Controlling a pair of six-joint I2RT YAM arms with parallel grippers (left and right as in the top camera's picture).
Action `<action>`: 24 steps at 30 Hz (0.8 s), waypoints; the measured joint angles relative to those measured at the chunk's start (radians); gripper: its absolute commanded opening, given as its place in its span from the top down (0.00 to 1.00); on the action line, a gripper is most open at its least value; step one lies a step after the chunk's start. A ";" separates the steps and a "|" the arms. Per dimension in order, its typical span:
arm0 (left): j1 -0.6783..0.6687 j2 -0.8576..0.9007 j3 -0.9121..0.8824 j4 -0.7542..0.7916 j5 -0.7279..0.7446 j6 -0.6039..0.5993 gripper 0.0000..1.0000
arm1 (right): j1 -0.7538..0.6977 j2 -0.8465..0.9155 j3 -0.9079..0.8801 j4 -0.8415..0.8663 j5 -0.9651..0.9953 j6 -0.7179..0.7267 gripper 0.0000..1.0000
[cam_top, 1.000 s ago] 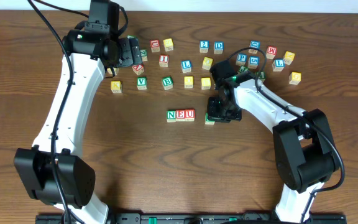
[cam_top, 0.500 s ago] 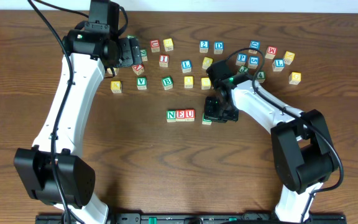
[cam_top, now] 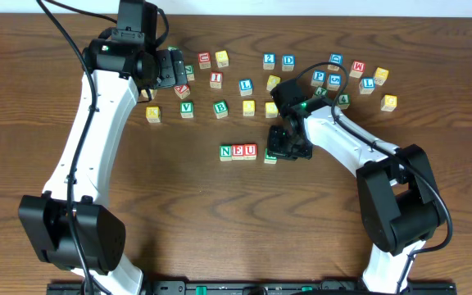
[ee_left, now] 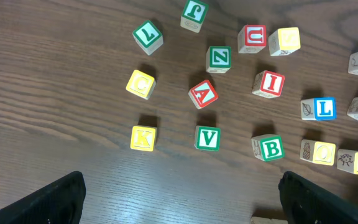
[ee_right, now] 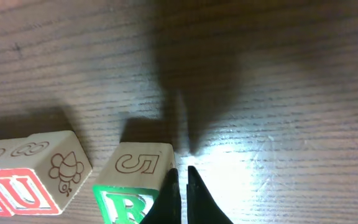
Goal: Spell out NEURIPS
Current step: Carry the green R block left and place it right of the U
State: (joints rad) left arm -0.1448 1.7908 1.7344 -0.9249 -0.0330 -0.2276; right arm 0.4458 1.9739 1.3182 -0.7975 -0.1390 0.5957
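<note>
Beside U (cam_top: pixel 251 151), the right end effector (ee_right: pixel 181 180) (clenched) has slid cube R (ee_right: pixel 135 180) closer.

Cube row (cam_top: pixel 238 151) reads NEU; neighbouring cube (ee_right: pixel 138 165) shows 5.

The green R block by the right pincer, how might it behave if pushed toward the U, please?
The R block looks like stiff wood with flat faces, so it would probably slide rather than roll. As a cube, it seems unlikely to tip under a low push from the shut right pincer. A push near its corner might turn it.
</note>
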 measured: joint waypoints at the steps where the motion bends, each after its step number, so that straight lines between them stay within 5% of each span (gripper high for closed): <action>1: 0.000 0.000 0.000 0.000 0.000 0.000 0.02 | 0.000 0.000 0.000 0.003 0.000 0.000 0.99; 24: 0.000 0.000 0.000 0.007 0.000 0.000 0.02 | 0.008 0.000 0.000 0.066 -0.004 0.000 0.99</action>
State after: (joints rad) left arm -0.1448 1.7908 1.7340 -0.9176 -0.0330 -0.2276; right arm 0.4534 1.9739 1.3182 -0.7319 -0.1429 0.5961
